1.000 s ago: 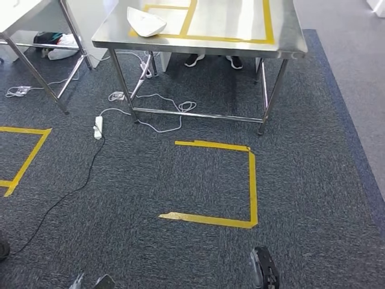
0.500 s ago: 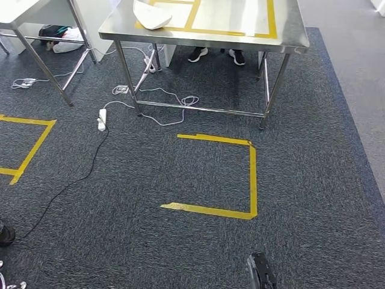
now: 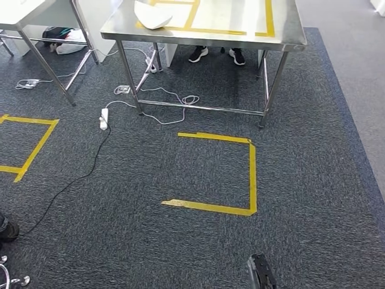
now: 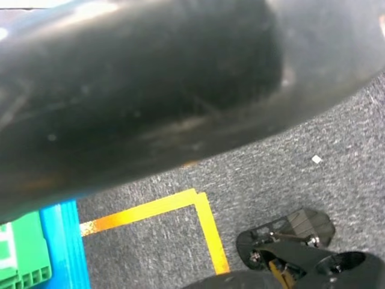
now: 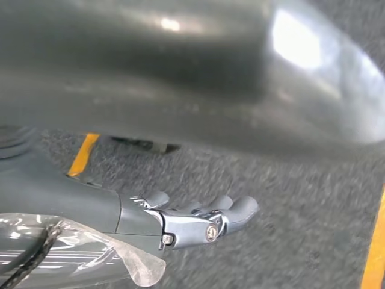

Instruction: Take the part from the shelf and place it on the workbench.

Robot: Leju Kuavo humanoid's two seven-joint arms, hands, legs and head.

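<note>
From my seat the right hand (image 5: 190, 220) hung low over the carpet (image 3: 204, 174), fingers (image 5: 238, 208) stretched out nearly straight and holding nothing. Couldn't tell what the left hand was doing, its wrist cam was mostly blurry dark stuff. The white part (image 3: 152, 14) sat on the steel worktop (image 3: 290, 33), well ahead of the right hand, beside the yellow tape there. Yellow floor tape (image 3: 252, 174) lay between hand and worktop, and someone's shoes (image 3: 217, 55) showed under it.
</note>
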